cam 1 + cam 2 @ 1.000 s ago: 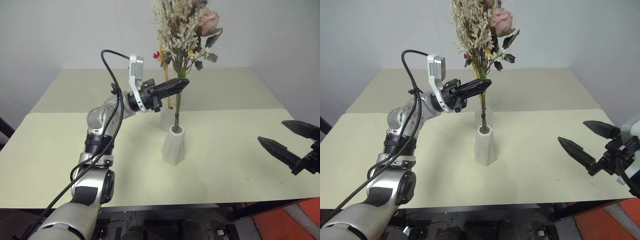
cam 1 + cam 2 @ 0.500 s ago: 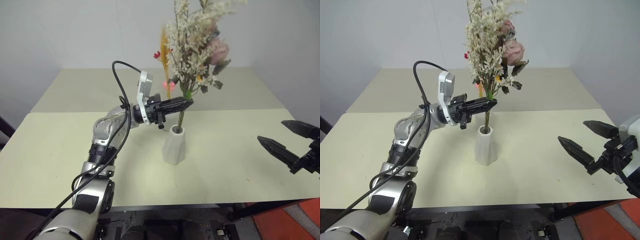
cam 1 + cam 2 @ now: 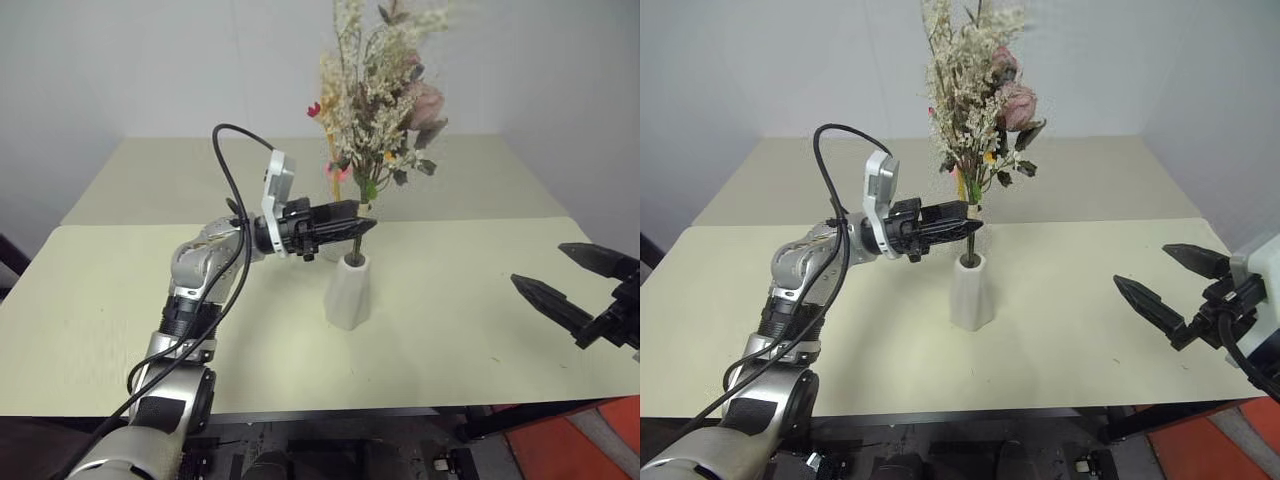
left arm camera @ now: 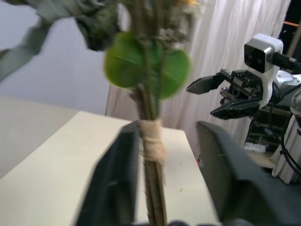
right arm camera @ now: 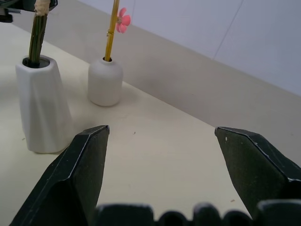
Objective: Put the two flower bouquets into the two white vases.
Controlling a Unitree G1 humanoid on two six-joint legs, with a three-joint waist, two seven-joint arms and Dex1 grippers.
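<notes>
Both pincers stand released; the bushy bouquet [image 3: 378, 95], light, top-heavy and brittle, is best gripped at its twine-bound stems [image 4: 151, 141].

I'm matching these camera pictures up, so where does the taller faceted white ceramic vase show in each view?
Left eye view: taller faceted white ceramic vase at centre, below the left gripper.
Right eye view: vase at centre.
Left wrist view: no vase; the bushy bouquet's twine-wrapped stems stand between the fingers.
Right wrist view: vase beside the shorter rounded white vase.
Shared landmark: the twine-wrapped stems.
</notes>
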